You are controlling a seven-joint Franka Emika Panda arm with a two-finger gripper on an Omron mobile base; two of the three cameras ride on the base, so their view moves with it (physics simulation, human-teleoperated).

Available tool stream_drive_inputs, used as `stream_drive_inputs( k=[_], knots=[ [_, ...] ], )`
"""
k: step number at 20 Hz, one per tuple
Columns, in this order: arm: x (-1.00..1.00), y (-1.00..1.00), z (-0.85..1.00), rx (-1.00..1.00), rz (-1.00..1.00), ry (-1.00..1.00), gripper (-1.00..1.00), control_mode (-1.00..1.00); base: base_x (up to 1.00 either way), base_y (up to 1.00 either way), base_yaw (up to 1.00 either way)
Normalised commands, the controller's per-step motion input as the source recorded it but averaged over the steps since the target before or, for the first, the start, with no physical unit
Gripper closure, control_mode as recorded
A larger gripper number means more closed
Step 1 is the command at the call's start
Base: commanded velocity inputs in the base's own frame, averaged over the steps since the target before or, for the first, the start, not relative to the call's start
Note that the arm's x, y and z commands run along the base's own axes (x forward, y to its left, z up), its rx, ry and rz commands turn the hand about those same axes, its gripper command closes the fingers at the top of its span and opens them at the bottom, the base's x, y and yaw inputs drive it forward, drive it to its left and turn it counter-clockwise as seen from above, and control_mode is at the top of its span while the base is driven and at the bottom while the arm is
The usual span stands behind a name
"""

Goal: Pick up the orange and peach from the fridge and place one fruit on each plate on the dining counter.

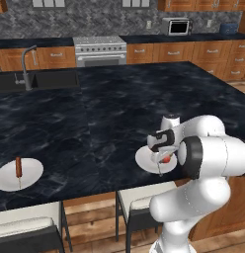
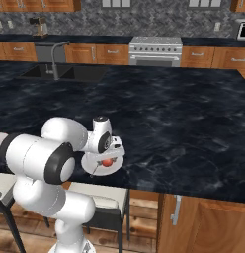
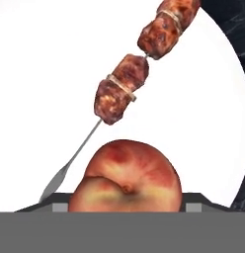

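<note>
My gripper (image 1: 162,154) hangs low over the right white plate (image 1: 143,161) near the front edge of the black dining counter (image 1: 119,99). It is shut on the peach (image 1: 166,159), a reddish-salmon fruit just above or on the plate; I cannot tell which. In the hand view the peach (image 3: 127,175) sits between the fingertips, with the gripper (image 3: 125,205) at the bottom. A meat skewer (image 3: 127,84) lies on the same plate (image 3: 45,74). From the right base view the peach (image 2: 108,161) rests over the plate (image 2: 113,169). The orange and the fridge are out of view.
A second white plate (image 1: 30,173) with a skewer (image 1: 18,168) sits at the counter's front left. Pale stools (image 1: 139,200) stand under the front edge. A sink with a faucet (image 1: 26,66) is set in the far left of the counter.
</note>
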Motion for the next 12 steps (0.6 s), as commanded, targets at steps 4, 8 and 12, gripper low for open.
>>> stream_drive_inputs(
  k=[4, 8, 12],
  knots=[
    [0.00, 0.00, 0.00, 0.00, 0.00, 0.00, -1.00, -1.00, 0.00, 0.00, 0.00],
    [-0.17, -0.04, 0.27, 0.00, 0.01, -0.02, -1.00, -1.00, 0.00, 0.00, 0.00],
    [-0.28, 0.02, 0.65, 0.00, 0.00, -0.02, -1.00, -1.00, 0.00, 0.00, 0.00]
  ],
)
